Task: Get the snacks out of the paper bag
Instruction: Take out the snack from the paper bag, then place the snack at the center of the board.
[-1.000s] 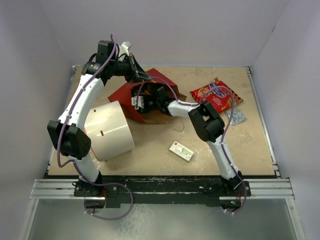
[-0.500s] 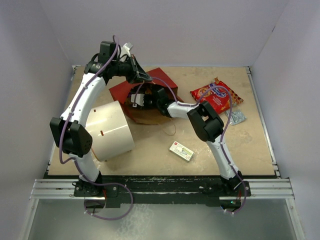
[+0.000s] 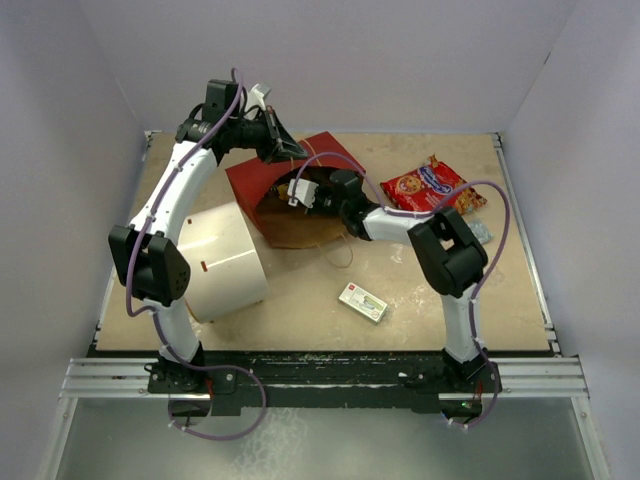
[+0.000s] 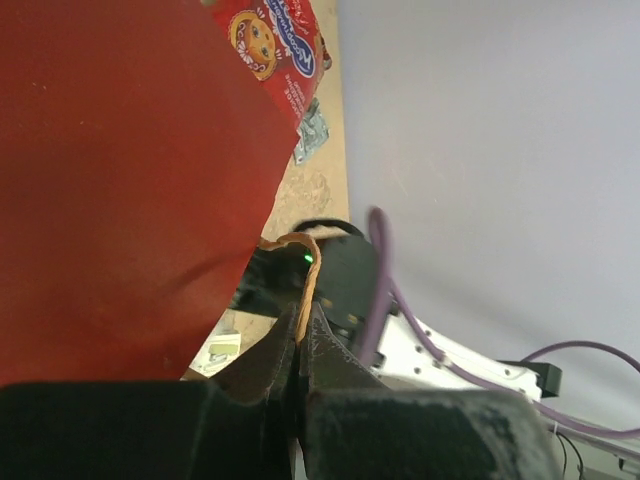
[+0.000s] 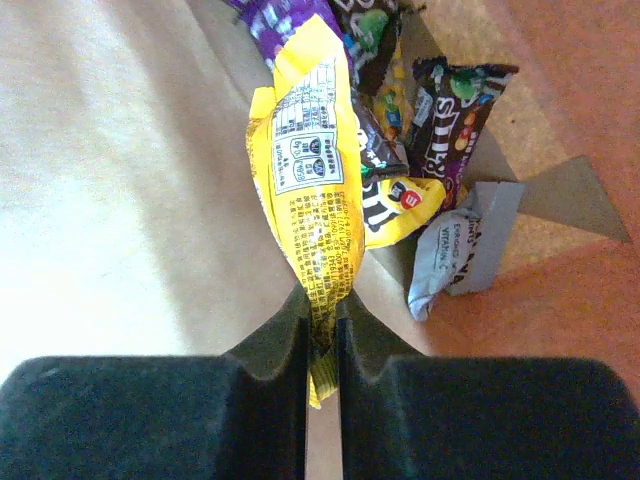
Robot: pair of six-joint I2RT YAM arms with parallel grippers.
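Right gripper pinched crinkly yellow candy pack inside red paper bag. Left gripper pinched thin twisted handle.

Purple packet — cut off by top edge.

Left gripper, right gripper clamped, arms extended.

white cylinder crowds left of the paper bag; table open rightward.
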